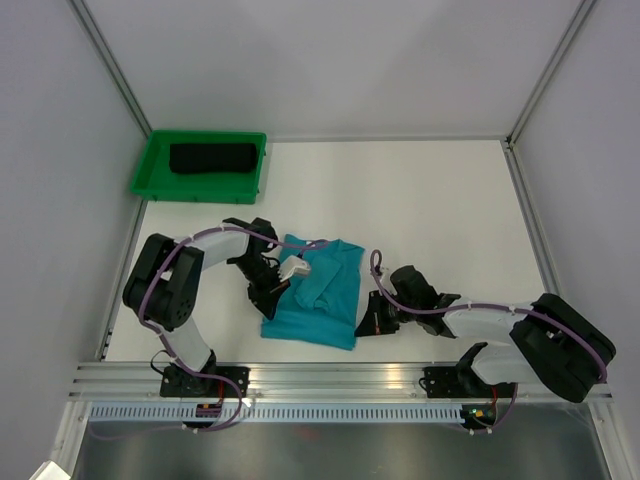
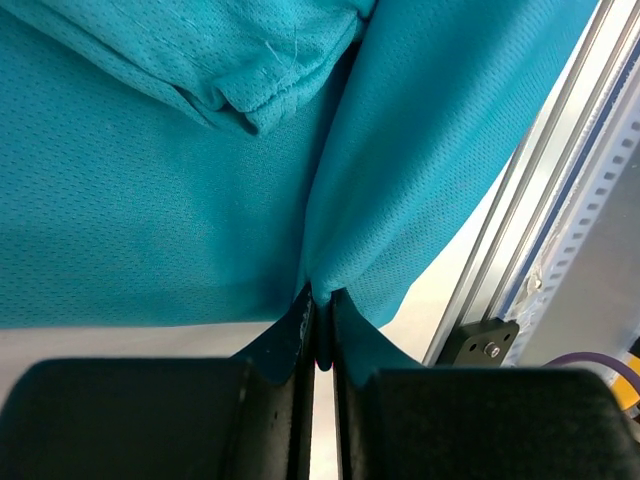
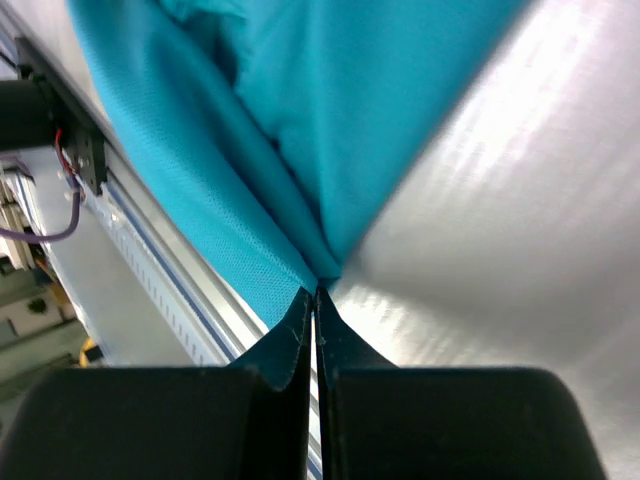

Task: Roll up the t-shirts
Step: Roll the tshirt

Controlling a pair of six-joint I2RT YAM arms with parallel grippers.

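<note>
One teal-blue t-shirt (image 1: 325, 300) lies folded into a narrow shape on the white table, near the front edge between the arms. My left gripper (image 1: 277, 292) is at the shirt's left edge and shut on a pinch of the cloth (image 2: 200, 200), with the fabric pulled up into the closed jaws (image 2: 320, 305). My right gripper (image 1: 362, 323) is at the shirt's lower right edge and shut on a fold of the cloth (image 3: 330, 120), where the fabric narrows to a point at the fingertips (image 3: 318, 292). A folded sleeve (image 2: 250, 90) lies on top of the shirt.
A green plastic tray (image 1: 150, 180) stands at the back left with a black rolled cloth (image 1: 212, 158) in it. The aluminium rail (image 1: 340, 380) runs along the table's front edge, close to the shirt's bottom hem. Frame posts rise at the back corners.
</note>
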